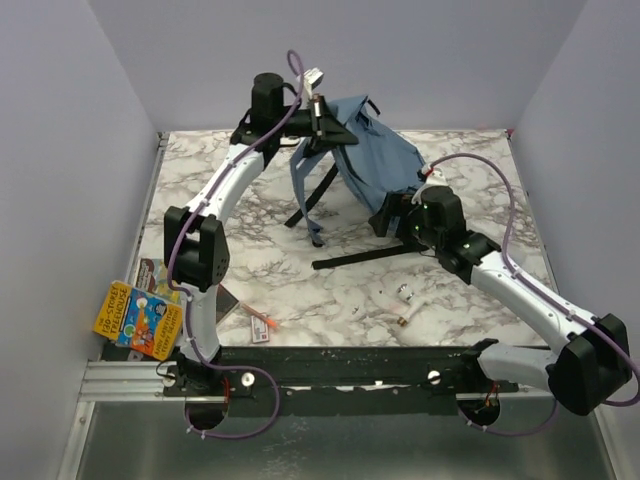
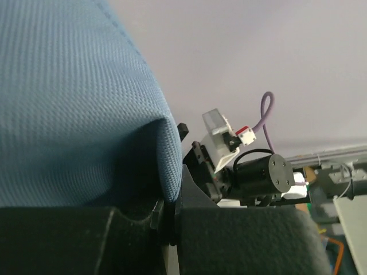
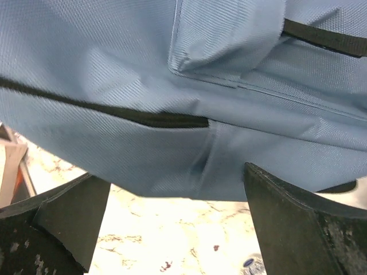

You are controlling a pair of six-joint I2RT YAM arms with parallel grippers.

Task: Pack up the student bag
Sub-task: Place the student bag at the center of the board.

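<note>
The student bag (image 1: 372,158), soft dusty-blue fabric, is lifted at the back of the marble table, its blue shoulder straps (image 1: 305,195) hanging down. My left gripper (image 1: 326,124) is shut on the bag's top edge. In the left wrist view a fold of the blue fabric (image 2: 80,109) is pinched where the left gripper (image 2: 170,201) closes. My right gripper (image 1: 386,214) stands open at the bag's lower right side. In the right wrist view the bag (image 3: 172,86) fills the upper frame, and the right gripper (image 3: 175,186) has its fingers (image 3: 289,217) wide apart just below the fabric, holding nothing.
A black webbing strap (image 1: 362,258) trails from the bag across the table (image 1: 480,170). A colourful book (image 1: 136,319) lies at the near left edge. An orange pen (image 1: 262,320) and small white items (image 1: 406,296) lie near the front. Walls close in on three sides.
</note>
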